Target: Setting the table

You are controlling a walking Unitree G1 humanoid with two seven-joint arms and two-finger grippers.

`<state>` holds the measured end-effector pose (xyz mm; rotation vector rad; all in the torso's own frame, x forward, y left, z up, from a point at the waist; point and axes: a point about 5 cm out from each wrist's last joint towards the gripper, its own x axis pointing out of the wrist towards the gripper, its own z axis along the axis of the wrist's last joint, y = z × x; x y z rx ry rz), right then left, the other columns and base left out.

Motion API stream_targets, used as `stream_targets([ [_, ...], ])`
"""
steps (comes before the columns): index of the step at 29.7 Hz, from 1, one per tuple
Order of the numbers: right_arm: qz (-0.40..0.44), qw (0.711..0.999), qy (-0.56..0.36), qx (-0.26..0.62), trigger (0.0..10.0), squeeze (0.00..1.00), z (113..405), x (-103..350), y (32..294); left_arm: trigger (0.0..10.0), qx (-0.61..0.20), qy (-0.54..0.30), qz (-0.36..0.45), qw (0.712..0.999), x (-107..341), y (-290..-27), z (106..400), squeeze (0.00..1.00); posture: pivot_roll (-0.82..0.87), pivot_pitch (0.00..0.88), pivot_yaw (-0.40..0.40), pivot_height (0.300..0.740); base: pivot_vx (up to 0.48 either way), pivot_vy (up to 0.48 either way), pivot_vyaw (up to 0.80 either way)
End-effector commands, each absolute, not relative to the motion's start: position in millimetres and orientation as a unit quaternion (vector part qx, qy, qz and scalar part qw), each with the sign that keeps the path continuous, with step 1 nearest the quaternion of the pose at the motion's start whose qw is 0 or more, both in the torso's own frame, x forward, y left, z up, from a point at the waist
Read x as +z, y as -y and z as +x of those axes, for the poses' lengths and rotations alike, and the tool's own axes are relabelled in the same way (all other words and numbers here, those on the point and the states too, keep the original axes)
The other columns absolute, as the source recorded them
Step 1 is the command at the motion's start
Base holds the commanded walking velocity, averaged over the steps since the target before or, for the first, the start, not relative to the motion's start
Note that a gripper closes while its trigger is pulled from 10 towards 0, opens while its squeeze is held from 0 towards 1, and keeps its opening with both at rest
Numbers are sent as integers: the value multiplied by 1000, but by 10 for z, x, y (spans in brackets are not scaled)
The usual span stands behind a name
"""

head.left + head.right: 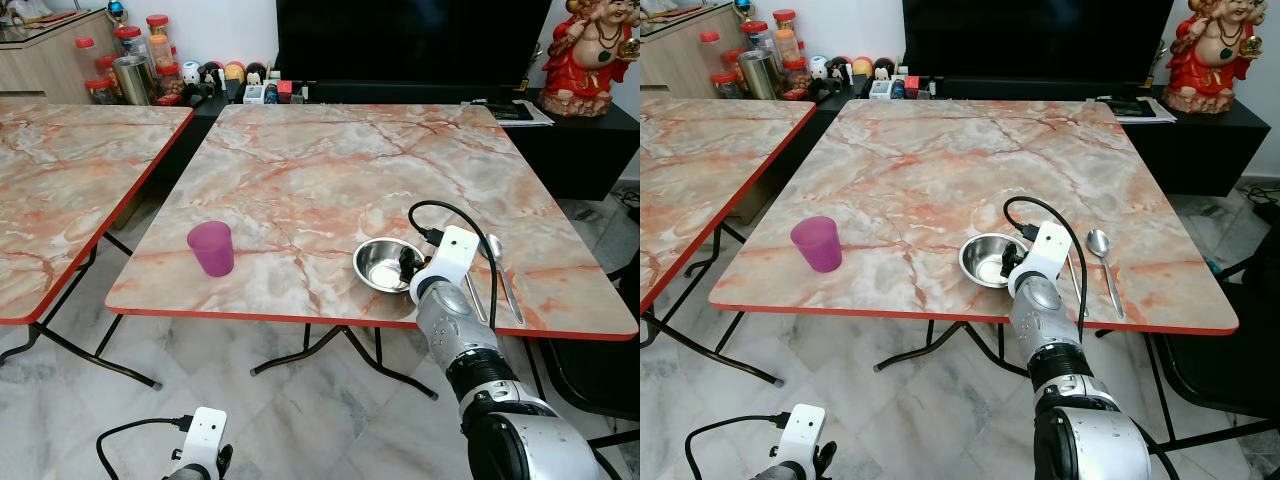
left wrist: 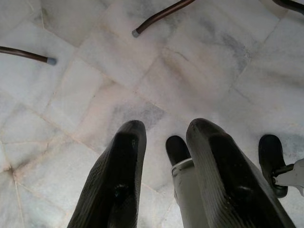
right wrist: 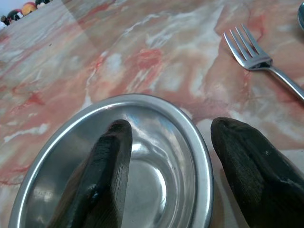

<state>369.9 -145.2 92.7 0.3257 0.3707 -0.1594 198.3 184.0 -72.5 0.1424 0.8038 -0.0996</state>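
A steel bowl sits near the front edge of the marble table. My right gripper is open and straddles the bowl's right rim: in the right wrist view one finger hangs over the bowl's inside and the other is outside it. A fork and a spoon lie just right of the bowl. A purple cup stands upright at the front left. My left gripper hangs open, low over the floor.
A second marble table stands to the left across a narrow gap. Behind the table are a black TV, jars and a red figurine. A dark chair stands at the front right.
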Motion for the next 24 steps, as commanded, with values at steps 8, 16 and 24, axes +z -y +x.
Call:
stream_targets([
  [8,163,963,-201,-79,10000,0,3718,948,1409,10000,-45,-400,65,913,-735,-1852,1976,0,-47,0,-1,736,0,0,0],
  [16,174,957,-225,-55,10000,0,3698,892,1315,10000,-44,-400,66,913,-731,-1853,1984,0,-39,0,-4,736,0,0,0],
  [24,175,957,-226,-53,10000,0,3696,890,1307,10000,-44,-401,65,913,-734,-1855,1980,0,-39,0,-3,736,0,0,0],
])
